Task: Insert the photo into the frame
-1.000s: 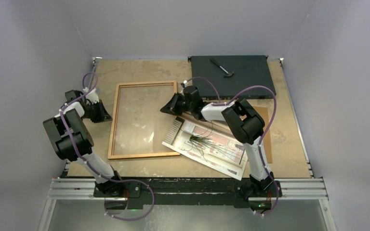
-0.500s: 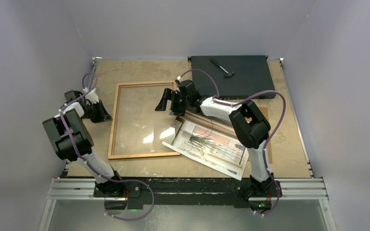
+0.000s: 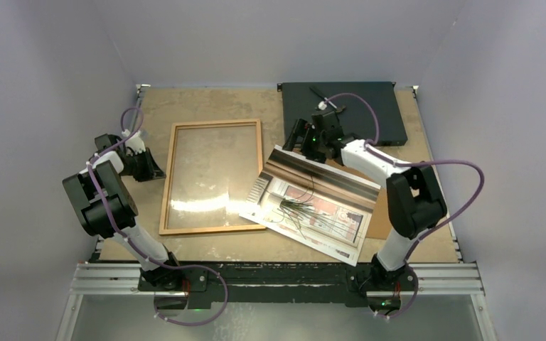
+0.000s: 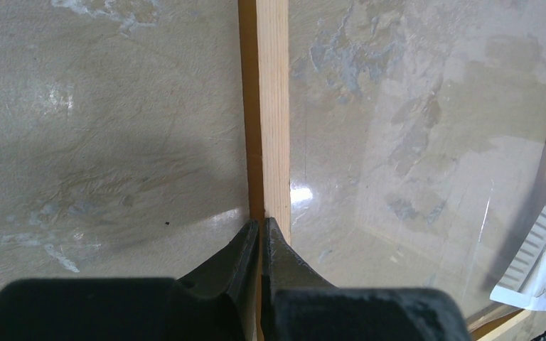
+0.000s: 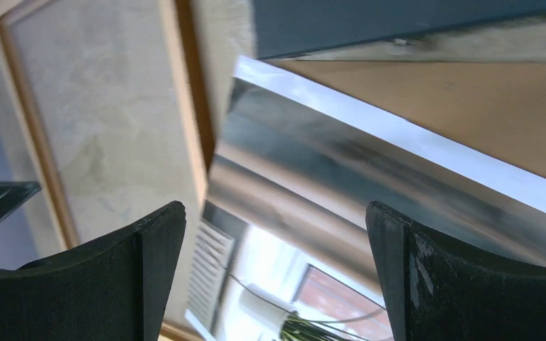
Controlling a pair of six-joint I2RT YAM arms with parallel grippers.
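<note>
The thin orange-brown frame (image 3: 213,229) with its clear pane lies flat left of centre. The photo (image 3: 311,207) lies face up to its right, near corner overlapping the frame's right rail; its glossy far edge curls upward. My right gripper (image 3: 295,138) hovers open above that raised far edge, and in the right wrist view its jaws (image 5: 276,206) stand wide apart over the photo (image 5: 370,163), touching nothing. My left gripper (image 3: 159,171) is shut, its tips (image 4: 261,222) at the frame's left rail (image 4: 274,106) with nothing between them.
A black flat box (image 3: 370,117) sits at the back right with a small hammer-like tool (image 3: 327,99) on it. A brown hardboard sheet (image 3: 378,226) lies under the photo's right side. The table's side rails and the near metal bar border the area.
My right gripper opened, then swung right and back from the frame's right rail to the photo's far edge. That edge now shows, curled up. The left arm held still.
</note>
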